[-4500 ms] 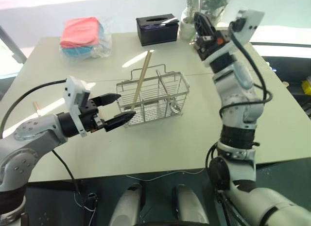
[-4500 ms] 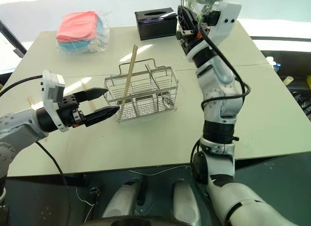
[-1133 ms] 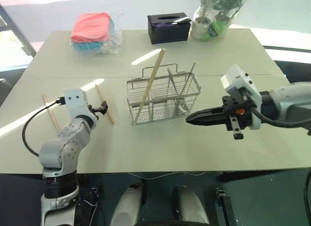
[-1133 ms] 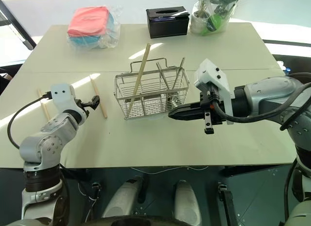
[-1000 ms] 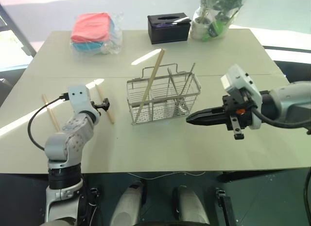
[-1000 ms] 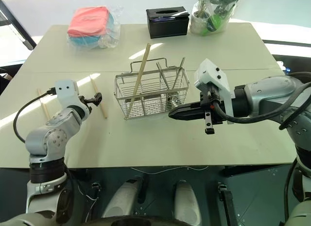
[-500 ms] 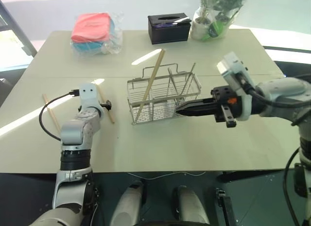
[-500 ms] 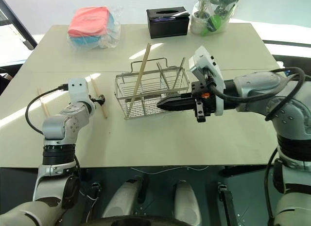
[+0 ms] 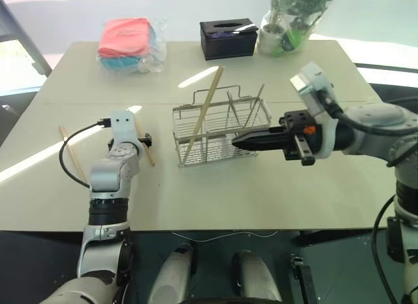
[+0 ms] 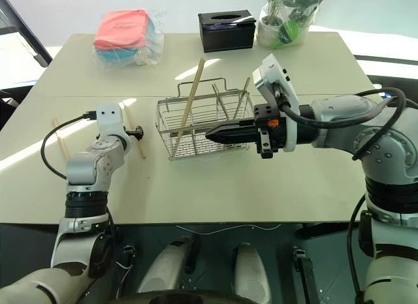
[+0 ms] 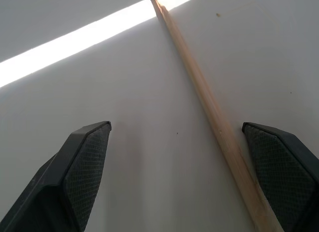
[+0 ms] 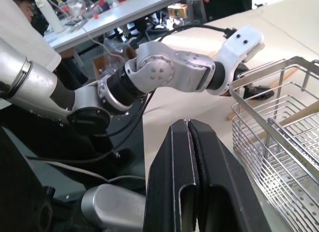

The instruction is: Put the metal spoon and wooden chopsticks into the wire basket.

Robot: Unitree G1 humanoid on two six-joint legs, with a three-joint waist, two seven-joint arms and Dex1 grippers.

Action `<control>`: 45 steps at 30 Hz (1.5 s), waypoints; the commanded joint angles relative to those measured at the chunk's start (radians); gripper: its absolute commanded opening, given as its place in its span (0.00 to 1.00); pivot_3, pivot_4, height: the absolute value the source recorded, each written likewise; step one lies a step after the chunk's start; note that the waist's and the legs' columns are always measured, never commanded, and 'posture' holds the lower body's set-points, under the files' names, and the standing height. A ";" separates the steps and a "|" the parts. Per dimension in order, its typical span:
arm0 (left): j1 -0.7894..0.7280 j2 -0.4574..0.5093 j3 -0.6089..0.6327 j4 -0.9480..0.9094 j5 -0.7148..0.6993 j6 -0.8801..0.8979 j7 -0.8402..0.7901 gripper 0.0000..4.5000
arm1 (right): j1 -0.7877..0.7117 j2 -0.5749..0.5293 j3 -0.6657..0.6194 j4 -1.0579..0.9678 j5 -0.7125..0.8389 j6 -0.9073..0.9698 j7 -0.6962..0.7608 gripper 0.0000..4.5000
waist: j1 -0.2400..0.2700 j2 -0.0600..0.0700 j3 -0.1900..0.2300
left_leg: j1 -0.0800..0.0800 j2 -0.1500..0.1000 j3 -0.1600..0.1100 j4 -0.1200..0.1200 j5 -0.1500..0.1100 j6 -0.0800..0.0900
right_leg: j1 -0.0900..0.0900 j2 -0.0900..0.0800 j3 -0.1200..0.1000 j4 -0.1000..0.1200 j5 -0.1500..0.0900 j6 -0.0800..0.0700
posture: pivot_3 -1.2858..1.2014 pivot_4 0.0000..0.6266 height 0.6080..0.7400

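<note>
Loose wooden chopstick bracketed by spread left gripper; light, stiff, probably slippery, best pinched mid-length. Right gripper clenched, empty.

Apart from the lettering on the wire basket's metal rim, seemingly "SUS304", no lettering, label, brand mark, number or sign can be read on any object or surface on the table or around it.

Silver wire basket, light-tan chopsticks, black tissue box, beige table
</note>
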State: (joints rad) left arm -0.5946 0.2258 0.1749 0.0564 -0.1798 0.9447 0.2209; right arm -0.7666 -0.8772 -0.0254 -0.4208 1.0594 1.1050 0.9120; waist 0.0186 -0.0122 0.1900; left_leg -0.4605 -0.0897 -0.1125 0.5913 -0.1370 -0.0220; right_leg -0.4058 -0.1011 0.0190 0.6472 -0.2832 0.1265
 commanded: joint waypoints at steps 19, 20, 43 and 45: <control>0.014 -0.090 0.022 0.045 0.051 -0.055 -0.009 1.00 | 0.044 -0.014 0.070 -0.008 -0.329 -0.225 0.041 0.01 | 0.005 0.000 0.000 | 0.000 0.000 0.000 0.001 0.000 0.000 | 0.001 0.000 0.000 0.000 0.001 0.002 | 0.52 0.24 1.00; 0.014 -0.093 0.020 0.045 0.052 -0.053 -0.011 1.00 | 0.044 -0.013 0.068 -0.009 -0.331 -0.225 0.042 0.01 | 0.008 0.000 0.000 | 0.000 0.000 0.000 0.001 0.000 0.000 | 0.001 0.000 0.000 0.000 0.001 0.002 | 0.52 0.24 1.00; -0.025 0.035 0.096 -0.047 0.025 -0.232 -0.146 0.01 | 0.031 0.010 0.034 0.034 -0.363 -0.238 0.002 0.00 | -0.007 0.000 0.000 | 0.000 0.001 0.000 0.001 0.000 0.000 | -0.002 0.003 0.001 0.001 0.001 0.002 | 0.52 0.24 1.00; -0.066 0.095 0.126 -0.053 -0.027 -0.306 -0.247 0.01 | 0.037 0.021 0.022 0.029 -0.363 -0.239 -0.020 0.00 | -0.006 -0.001 0.000 | -0.001 0.001 0.000 0.001 0.001 0.001 | -0.002 0.003 0.001 0.001 0.002 0.002 | 0.52 0.24 1.00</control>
State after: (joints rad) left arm -0.6106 0.2798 0.2700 0.0579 -0.1662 0.7185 0.0483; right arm -0.7185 -0.8640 0.0410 -0.3778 0.6988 0.8861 0.9085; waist 0.0126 -0.0128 0.1901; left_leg -0.4616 -0.0883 -0.1126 0.5918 -0.1363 -0.0206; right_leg -0.4078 -0.0982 0.0199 0.6480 -0.2817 0.1284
